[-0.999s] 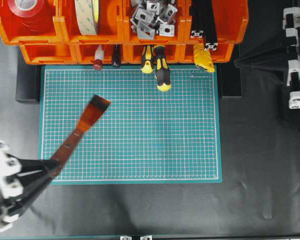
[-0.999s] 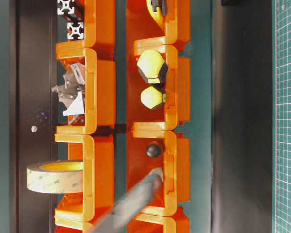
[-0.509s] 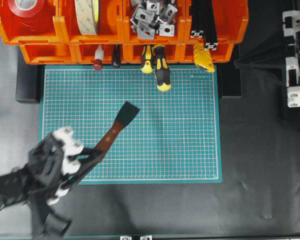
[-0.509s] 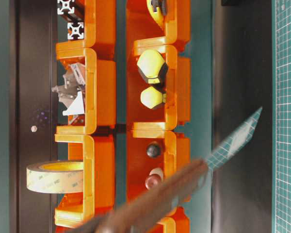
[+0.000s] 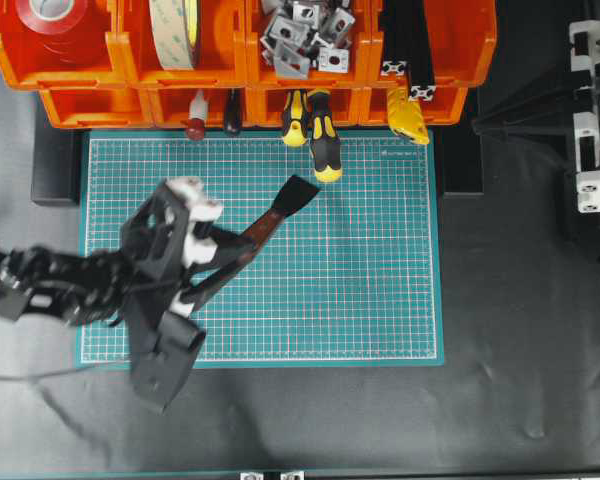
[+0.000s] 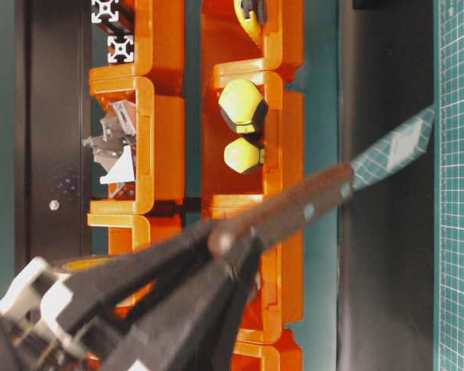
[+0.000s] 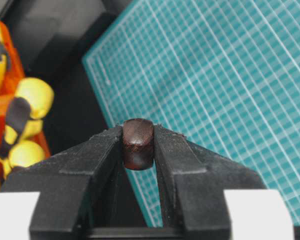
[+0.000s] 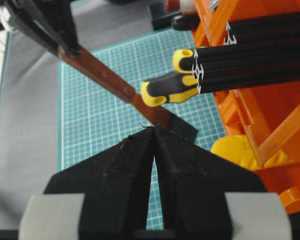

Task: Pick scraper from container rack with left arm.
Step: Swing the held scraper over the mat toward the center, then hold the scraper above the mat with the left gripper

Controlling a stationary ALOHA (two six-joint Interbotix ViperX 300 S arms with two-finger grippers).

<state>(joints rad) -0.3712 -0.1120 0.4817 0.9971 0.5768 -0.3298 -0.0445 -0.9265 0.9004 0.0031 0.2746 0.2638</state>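
The scraper has a reddish-brown wooden handle and a flat blade. It is held in the air over the green mat, with the blade pointing up-right towards the container rack. My left gripper is shut on the handle's end, which shows between the fingers in the left wrist view. The scraper also shows in the table-level view and in the right wrist view. My right gripper is shut and empty at the rack's right end; its closed tips show in the right wrist view.
Two yellow-and-black screwdrivers stick out of the lower bins just beyond the blade. A dark-red knob-handled tool, tape rolls, metal brackets, black extrusions and a yellow tool sit in the rack.
My left arm has swung in from the lower left over the mat. It carried the scraper right and towards the rack. The right arm has stayed put.
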